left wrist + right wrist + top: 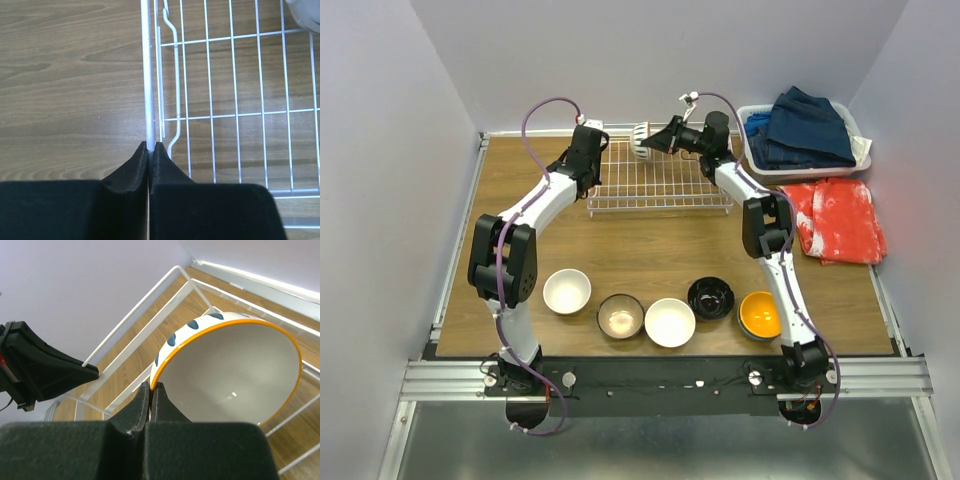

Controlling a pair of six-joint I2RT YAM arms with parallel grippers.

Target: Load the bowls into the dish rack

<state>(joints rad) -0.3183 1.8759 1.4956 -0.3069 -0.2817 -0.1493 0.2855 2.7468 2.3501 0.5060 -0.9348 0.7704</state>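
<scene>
- Left gripper: you see its black fingers pressed together on the left side wire of the white wire-grid dish rack. The thin rail is pinched between the tips and nothing else is held.
- Right gripper: its fingers are closed tight on the rim of the white bowl with an orange rim and blue marks. One finger is inside the lip and one outside.
- The held bowl is tipped on its side, with its hollow facing the right wrist camera. It hangs over the far side of the dish rack. You cannot tell whether it touches the wires.
- Dish rack: it stands on the brown wooden table at the far middle, between the two grippers. The held bowl is the only bowl within its outline.
- Near edge of the table, well apart from the rack, five bowls stand upright in a loose row. From left to right you have:
  - the plain white bowl;
  - the dark brown bowl with a pale inside;
  - the second white bowl, touching the brown one;
  - the glossy black bowl;
  - the orange bowl.
- White plastic basket, far right corner: it holds folded blue denim clothes.
- A red-and-white patterned cloth lies on the table just in front of the basket.
</scene>
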